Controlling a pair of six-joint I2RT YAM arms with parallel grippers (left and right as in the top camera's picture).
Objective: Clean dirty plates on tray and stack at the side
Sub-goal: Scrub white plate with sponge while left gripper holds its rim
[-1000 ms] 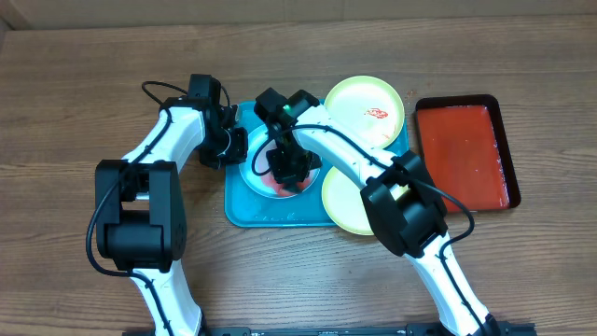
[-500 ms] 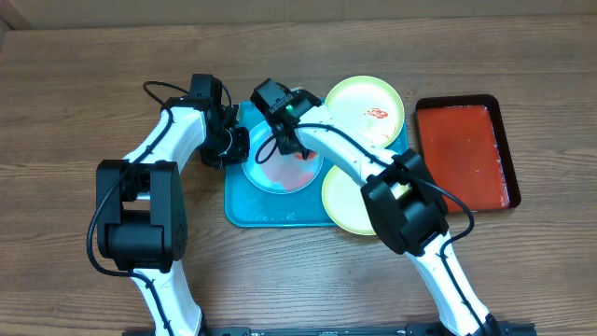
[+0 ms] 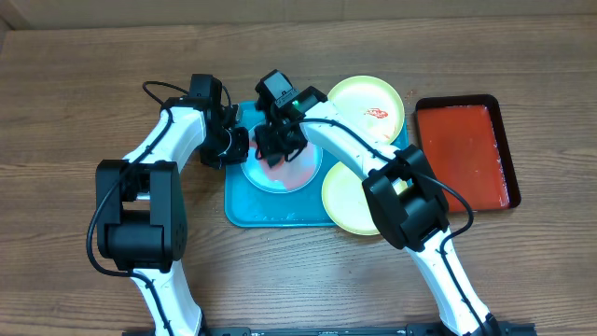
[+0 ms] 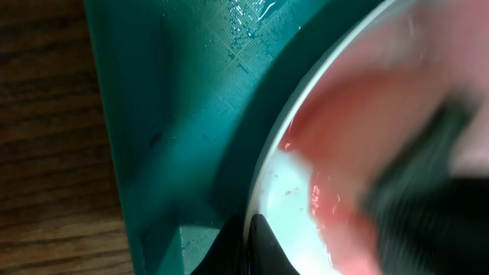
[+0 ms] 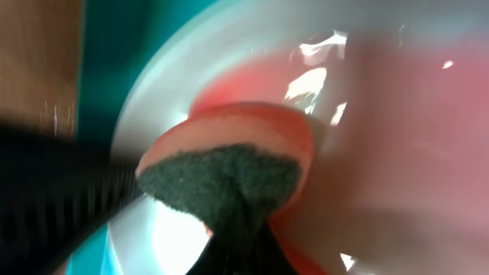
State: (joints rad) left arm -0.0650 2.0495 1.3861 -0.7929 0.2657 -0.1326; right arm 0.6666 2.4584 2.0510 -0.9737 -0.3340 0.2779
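Observation:
A pale blue-white plate (image 3: pixel 291 173) with pink-red smears lies in the turquoise tray (image 3: pixel 247 210). My left gripper (image 3: pixel 237 147) is shut on this plate's left rim; in the left wrist view the gripper (image 4: pixel 249 246) pinches the rim of the plate (image 4: pixel 286 195). My right gripper (image 3: pixel 276 149) is shut on a red sponge with a dark scouring side (image 5: pixel 229 156) and presses it on the plate (image 5: pixel 176 76). A pale yellow-green plate (image 3: pixel 359 101) with a red smear lies at the tray's back right. Another yellow-green plate (image 3: pixel 347 203) lies at the front right.
A smaller red tray with a dark rim (image 3: pixel 465 154) stands on the wooden table to the right. The two grippers are close together over the turquoise tray's back left part.
My right gripper with the sponge moved from the plate's middle toward its far edge, then back a little toward the left. The left gripper has kept its hold on the rim.

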